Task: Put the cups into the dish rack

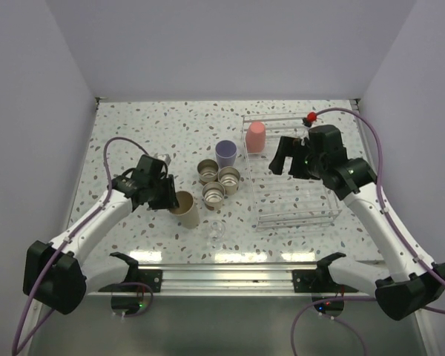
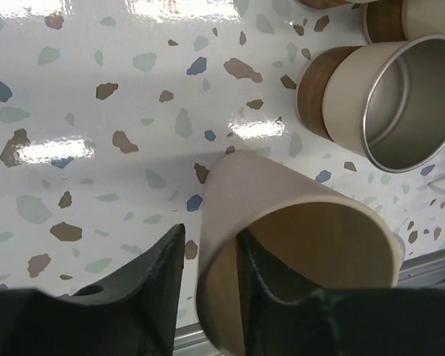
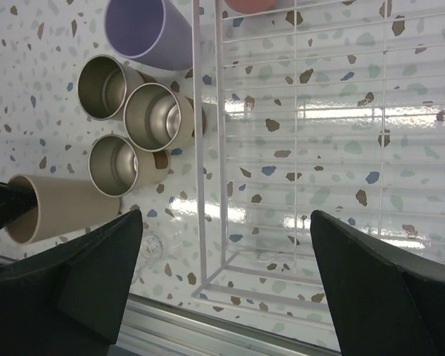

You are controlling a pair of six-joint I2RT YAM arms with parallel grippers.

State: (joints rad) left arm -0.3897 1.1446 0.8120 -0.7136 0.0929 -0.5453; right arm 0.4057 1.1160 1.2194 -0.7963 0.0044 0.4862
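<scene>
Cups point(image 1: 213, 193): pink one point(image 1: 256, 137) stood inside dish rack point(image 1: 297, 202), far-left corner; lavender one point(image 1: 225, 153), three beige ones point(image 1: 228, 178) and tan cup point(image 1: 185, 209) sat on desk point(image 1: 133, 126) left of rack. Left claw point(image 2: 210, 236) was part-open astride tan cup's wall: grasp judged in hand; next, clamp firmly and carry rackward. Right claw point(image 3: 226, 215) gaped wide, empty, over rack.

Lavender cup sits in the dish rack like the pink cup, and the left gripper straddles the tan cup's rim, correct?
No. The lavender cup stands on the table, outside the dish rack, as the top external view shows. The pink cup is in the rack, and the left gripper does straddle the tan cup at its rim.
</scene>
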